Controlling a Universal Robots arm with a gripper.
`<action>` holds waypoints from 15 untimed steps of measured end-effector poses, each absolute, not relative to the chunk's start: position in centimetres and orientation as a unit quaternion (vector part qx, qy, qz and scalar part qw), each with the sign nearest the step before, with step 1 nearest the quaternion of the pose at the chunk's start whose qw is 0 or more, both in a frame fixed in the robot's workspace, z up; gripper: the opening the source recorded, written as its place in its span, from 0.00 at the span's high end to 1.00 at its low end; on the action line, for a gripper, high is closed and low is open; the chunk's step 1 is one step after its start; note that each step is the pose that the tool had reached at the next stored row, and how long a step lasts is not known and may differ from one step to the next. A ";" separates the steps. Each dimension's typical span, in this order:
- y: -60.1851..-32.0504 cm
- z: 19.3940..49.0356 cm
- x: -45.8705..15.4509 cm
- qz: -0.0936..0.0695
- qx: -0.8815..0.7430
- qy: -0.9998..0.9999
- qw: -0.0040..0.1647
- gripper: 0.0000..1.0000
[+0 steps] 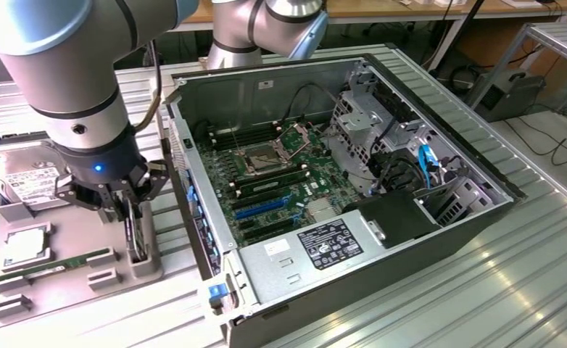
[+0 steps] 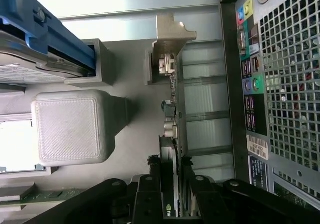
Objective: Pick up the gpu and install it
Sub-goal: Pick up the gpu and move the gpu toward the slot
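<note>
1. The open computer case (image 1: 264, 83) lies just beside the gripper (image 1: 119, 206), motherboard facing up to receive a card;
2. The grey tray (image 1: 71, 304) sits beneath the gripper; its slotted holder (image 1: 150, 267) stands the gpu (image 1: 136, 235) on edge for grasping;
3. The fingers (image 2: 154, 176) straddle the gpu's upper edge, seemingly clamped on both faces; the card is not yet lifted from the holder.
</note>
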State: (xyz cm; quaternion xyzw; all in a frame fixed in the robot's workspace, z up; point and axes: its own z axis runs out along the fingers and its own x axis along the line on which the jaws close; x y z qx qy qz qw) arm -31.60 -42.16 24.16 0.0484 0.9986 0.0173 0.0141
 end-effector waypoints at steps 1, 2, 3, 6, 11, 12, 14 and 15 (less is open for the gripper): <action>-42.2 24.2 -31.5 0.017 0.048 0.999 0.013 0.73; -42.2 24.2 -31.5 0.017 0.047 0.999 0.012 0.73; -42.2 24.2 -31.4 0.017 0.046 0.999 0.011 0.73; -42.2 24.3 -31.3 0.018 0.041 0.999 0.010 0.73; -42.2 24.3 -31.2 0.019 0.018 1.000 0.010 0.74; -42.2 24.3 -31.2 0.019 0.014 1.000 0.010 0.74; -42.2 24.4 -31.2 0.019 0.007 1.000 0.009 0.74; -42.2 24.4 -31.2 0.019 0.003 1.000 0.009 0.74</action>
